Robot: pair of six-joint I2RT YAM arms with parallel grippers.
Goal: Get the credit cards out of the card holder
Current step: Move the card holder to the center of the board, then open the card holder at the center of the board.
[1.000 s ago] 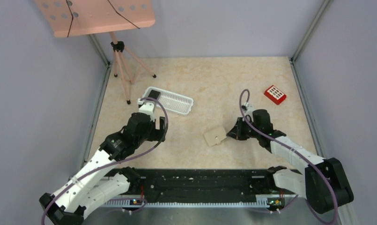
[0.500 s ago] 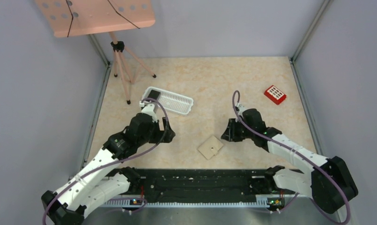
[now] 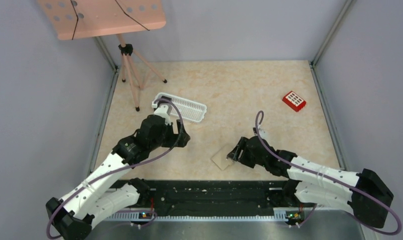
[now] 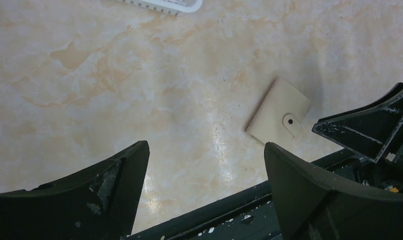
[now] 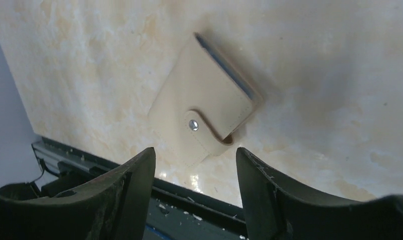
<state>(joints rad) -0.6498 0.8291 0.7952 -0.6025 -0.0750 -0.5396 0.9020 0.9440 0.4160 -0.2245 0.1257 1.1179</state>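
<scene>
the card holder (image 5: 204, 120) lies snapped shut, flat on the tabletop (image 5: 339, 75) before the open, empty right end effector (image 5: 194, 152); left end effector (image 4: 207, 145) also open; a shallow pinch could skid it away

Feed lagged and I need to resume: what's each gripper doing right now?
Left gripper: open, fingers wide apart, holding nothing.
Right gripper: open, holding nothing; the closed card holder lies on the table in front of it.

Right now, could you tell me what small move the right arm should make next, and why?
Probably lower the right gripper onto the card holder and pinch it: it lies flat, snapped shut, just ahead of the open jaws.
</scene>
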